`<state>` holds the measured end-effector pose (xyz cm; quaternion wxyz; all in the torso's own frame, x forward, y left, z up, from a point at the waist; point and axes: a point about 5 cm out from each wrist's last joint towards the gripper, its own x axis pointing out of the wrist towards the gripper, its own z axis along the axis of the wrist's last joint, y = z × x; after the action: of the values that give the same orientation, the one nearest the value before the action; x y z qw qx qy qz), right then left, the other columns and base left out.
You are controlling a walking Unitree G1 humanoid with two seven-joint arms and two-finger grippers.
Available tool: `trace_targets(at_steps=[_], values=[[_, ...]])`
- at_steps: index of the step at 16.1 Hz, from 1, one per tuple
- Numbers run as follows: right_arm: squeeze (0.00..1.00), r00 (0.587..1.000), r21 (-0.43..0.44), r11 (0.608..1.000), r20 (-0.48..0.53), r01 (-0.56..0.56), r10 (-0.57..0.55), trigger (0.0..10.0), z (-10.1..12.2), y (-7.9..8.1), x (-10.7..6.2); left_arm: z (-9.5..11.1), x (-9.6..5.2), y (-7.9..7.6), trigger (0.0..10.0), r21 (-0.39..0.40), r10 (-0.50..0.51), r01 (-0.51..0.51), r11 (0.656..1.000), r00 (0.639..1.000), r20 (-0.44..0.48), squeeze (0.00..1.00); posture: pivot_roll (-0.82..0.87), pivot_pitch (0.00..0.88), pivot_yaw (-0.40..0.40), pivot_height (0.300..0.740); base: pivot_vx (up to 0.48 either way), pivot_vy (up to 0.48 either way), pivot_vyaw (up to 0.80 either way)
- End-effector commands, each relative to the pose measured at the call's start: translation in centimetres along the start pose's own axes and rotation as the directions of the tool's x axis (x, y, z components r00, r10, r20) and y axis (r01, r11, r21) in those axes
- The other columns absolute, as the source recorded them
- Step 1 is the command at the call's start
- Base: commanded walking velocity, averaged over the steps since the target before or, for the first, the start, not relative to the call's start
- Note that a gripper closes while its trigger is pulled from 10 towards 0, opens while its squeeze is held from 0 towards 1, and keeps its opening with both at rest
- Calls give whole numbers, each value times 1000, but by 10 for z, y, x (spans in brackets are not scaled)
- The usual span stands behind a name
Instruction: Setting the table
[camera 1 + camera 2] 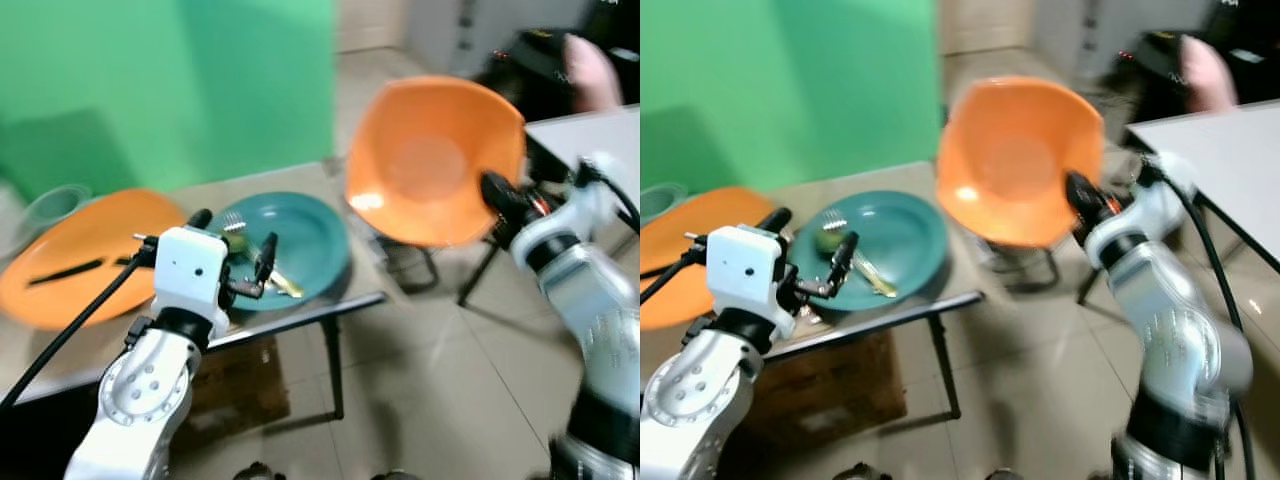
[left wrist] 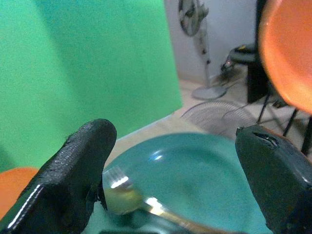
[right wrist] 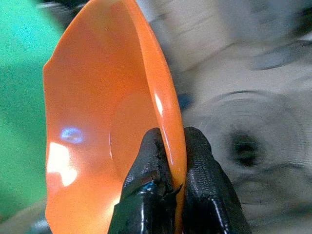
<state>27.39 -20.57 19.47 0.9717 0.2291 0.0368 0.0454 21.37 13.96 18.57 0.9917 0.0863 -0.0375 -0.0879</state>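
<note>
arms silver, jointed | wrist housing white | cables black | pincer fingers black

Orange dishes, two: one deep orange plate held upright off the tabletop by its rim, one flat orange plate on the tabletop, and a further orange edge seen beside it in the left wrist view, likely the same flat plate, so the sure count is two.
Teal plates, one: teal plate.
Forks, one: metal fork lying in the teal plate.
Spoons, one: shiny spoon, blurred.
Clear bowls, one: clear bowl.
Dark utensils on the flat orange plate, one: black utensil.
End effectors, two: left end effector, right end effector.
</note>
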Motion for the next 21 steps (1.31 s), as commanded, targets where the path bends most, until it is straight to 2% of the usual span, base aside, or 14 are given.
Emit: trace_targets(at_steps=[1, 4, 5, 9, 13, 16, 17, 19, 21], values=[[0, 996, -48, 999, 87, 18, -14, 10000, 12, 6, -5, 0, 1, 3, 10000, 11, 32, -33, 999, 999, 7, 0, -64, 0, 91, 740, 0, 0, -775], [0, 993, -60, 993, 66, 100, -96, 10000, 1, 0, -8, -2, 2, 0, 10000, 35, 32, -32, 999, 999, 6, 0, -66, 0, 77, 740, 0, 0, -779], [0, 992, -97, 988, 51, 117, -112, 10000, -2, 0, -8, -2, 2, 0, 10000, 35, 40, -40, 999, 999, 9, 0, -63, 0, 68, 740, 0, 0, -781], [0, 992, -131, 984, 37, 123, -119, 10000, -4, 6, -4, -6, -2, -1, 10000, 44, 53, -53, 998, 999, 6, 0, -51, 0, 44, 740, 0, 0, -778], [0, 992, -212, 969, 13, 125, -125, 10000, -10, 7, 2, -6, -6, 6, 10000, 50, 86, -86, 995, 996, 1, 0, -40, 0, 30, 740, 0, 0, -783], [0, 991, -226, 965, 17, 133, -133, 10000, -14, 9, 7, -8, -8, 17, 10000, 61, 125, -124, 990, 992, -4, 0, -35, 0, 25, 740, 265, 0, -788], [0, 991, -195, 972, -6, 130, -134, 10000, -18, 11, 8, -7, -8, 20, 10000, 66, 130, -129, 989, 992, -1, 0, -32, 0, 25, 740, 334, 0, -800], [0, 994, -166, 982, -37, 95, -102, 10000, -22, 17, 12, -7, -8, 22, 10000, 70, 131, -130, 989, 991, 1, 0, -32, 0, 25, 740, 341, 0, -794], [0, 993, -192, 978, -77, 78, -94, 10000, -28, 19, 15, -7, -7, 22, 10000, 71, 125, -125, 990, 992, 1, 0, -32, 0, 30, 740, 347, 0, -747]])
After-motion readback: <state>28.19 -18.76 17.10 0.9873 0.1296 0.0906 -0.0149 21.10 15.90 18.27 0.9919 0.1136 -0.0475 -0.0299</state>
